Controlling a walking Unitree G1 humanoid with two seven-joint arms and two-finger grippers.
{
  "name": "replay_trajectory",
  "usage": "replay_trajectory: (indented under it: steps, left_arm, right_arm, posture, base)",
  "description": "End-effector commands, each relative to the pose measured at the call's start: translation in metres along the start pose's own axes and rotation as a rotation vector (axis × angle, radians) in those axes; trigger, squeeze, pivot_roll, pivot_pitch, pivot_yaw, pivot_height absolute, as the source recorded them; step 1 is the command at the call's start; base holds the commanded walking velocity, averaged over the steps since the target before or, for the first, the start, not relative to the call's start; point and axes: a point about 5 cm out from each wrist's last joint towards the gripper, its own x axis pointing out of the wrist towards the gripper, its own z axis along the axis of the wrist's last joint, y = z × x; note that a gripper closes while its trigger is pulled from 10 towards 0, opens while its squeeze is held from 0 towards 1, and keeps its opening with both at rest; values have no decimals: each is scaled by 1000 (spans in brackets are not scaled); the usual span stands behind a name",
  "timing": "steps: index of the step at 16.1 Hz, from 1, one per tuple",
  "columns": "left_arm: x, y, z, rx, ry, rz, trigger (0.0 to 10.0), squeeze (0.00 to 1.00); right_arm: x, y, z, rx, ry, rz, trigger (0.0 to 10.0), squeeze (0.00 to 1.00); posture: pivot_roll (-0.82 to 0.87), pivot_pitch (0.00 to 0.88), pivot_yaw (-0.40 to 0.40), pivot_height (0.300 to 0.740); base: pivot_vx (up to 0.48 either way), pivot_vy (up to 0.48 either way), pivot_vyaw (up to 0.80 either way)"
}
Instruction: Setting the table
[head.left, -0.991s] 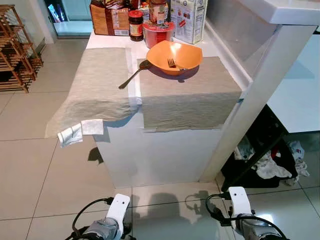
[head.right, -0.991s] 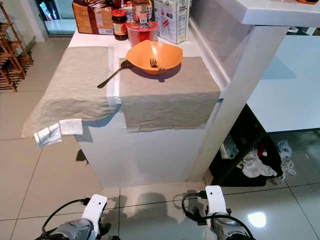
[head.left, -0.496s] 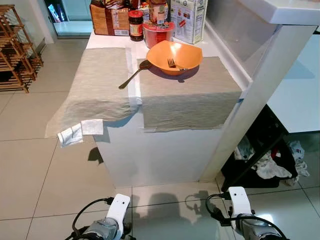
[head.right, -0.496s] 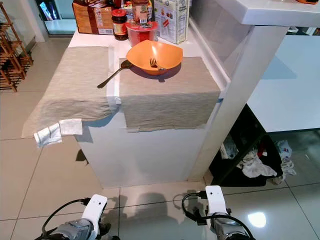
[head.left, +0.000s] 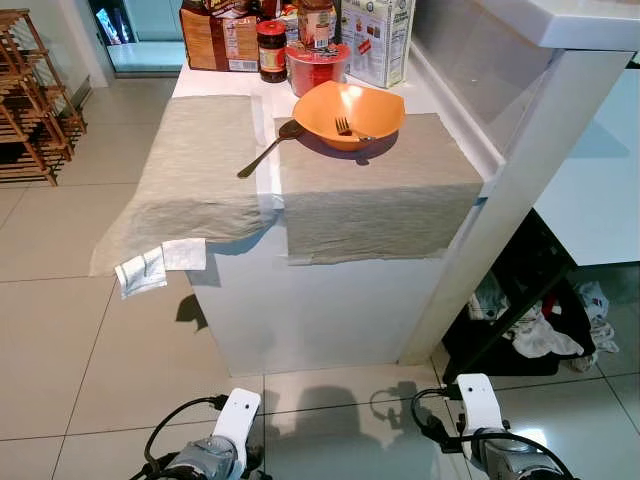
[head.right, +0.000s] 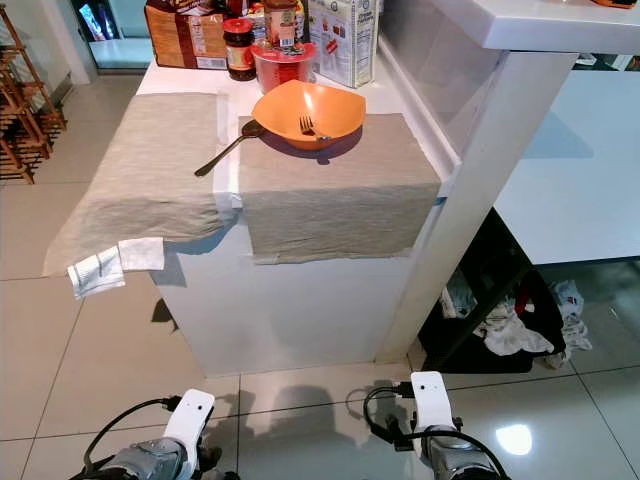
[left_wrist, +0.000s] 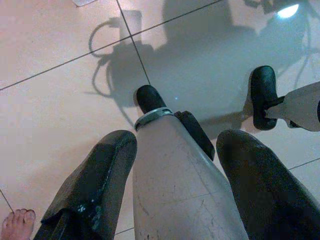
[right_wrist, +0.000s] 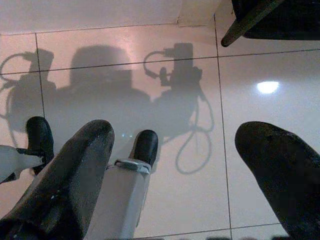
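Observation:
An orange bowl (head.left: 348, 112) with a fork (head.left: 346, 126) in it stands on the right beige placemat (head.left: 380, 190) on the white counter. A spoon (head.left: 264, 150) lies to the bowl's left, across the gap to the left placemat (head.left: 190, 170), which hangs over the counter's edge. Both arms hang low by the floor, well short of the counter: left wrist (head.left: 215, 455), right wrist (head.left: 490, 445). In the wrist views the left gripper (left_wrist: 178, 145) and the right gripper (right_wrist: 176, 135) are open over the tiles, holding nothing.
Jars and cartons (head.left: 300, 40) crowd the counter's back. A white pillar (head.left: 520, 170) under a raised top stands to the right, with a dark bag and cloths (head.left: 530, 325) behind it. A wooden rack (head.left: 30, 100) is far left. A person's bare toes (left_wrist: 15, 222) are near my feet.

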Motion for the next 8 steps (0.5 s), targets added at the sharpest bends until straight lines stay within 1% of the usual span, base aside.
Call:
replay_trajectory:
  steps: [1,8]
  left_arm:
    - [0,0,-2,10,2,-4,10000,0]
    - [0,-1,-3,15,6,-6,10000,0]
  right_arm:
    - [-1,-1,-5,-9,16,-6,10000,0]
    - [-1,-2,-7,-10,22,-8,10000,0]
  posture:
    - [-65,0,-9,740]
    - [-66,0,-12,740]
  base:
    - [0,0,0]
    - [0,0,0]
